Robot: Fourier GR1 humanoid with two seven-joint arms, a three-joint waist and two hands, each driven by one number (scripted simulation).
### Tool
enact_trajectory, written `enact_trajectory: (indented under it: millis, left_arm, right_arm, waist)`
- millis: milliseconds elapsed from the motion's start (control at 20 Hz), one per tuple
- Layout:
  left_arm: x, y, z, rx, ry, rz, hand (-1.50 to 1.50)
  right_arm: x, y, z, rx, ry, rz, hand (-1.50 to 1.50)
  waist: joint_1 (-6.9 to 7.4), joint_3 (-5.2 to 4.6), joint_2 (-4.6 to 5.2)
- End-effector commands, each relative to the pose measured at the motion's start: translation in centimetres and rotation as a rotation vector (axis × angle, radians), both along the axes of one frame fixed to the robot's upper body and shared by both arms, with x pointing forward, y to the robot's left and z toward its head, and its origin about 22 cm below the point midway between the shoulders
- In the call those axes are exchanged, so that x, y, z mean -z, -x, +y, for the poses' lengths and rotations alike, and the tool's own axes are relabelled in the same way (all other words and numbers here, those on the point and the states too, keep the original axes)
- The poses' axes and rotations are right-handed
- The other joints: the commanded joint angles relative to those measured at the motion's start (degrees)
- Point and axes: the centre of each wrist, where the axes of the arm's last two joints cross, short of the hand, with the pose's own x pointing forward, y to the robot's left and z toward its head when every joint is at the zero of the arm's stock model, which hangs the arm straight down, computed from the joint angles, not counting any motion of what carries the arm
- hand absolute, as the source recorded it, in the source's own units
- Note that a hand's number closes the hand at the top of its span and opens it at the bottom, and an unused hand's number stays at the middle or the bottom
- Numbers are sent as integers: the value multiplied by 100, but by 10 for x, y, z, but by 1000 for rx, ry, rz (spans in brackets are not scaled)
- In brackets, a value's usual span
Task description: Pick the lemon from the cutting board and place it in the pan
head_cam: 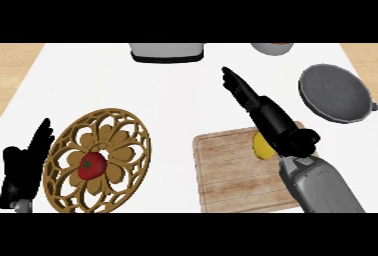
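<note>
I'm at the grab step — my right hand (273, 120) is open, fingers straight, over the lemon (259, 146) on the cutting board (229, 175), lower middle. Next I must drop down, curl round it, then lift it to the pan (336, 92), upper right.
</note>
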Motion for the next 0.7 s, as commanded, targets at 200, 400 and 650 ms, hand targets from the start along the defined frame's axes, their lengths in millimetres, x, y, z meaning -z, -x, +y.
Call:
enact_trajectory:
  millis: [200, 400, 650]
  left_arm:
    - [-47, -48, -43, 144, 76, -300, 0]
    - [-47, -54, -48, 156, 159, -298, 0]
    - [-53, -55, -42, 173, 135, -320, 0]
  right_arm:
    - [73, 2, -99, 66, -43, 154, 150]
    - [86, 21, -135, 372, 159, -70, -150]
    - [86, 57, -205, 572, 300, -264, -150]
  waist:
    - [-11, -24, 92]
    - [-250, -31, 42]
    - [-155, -34, 21]
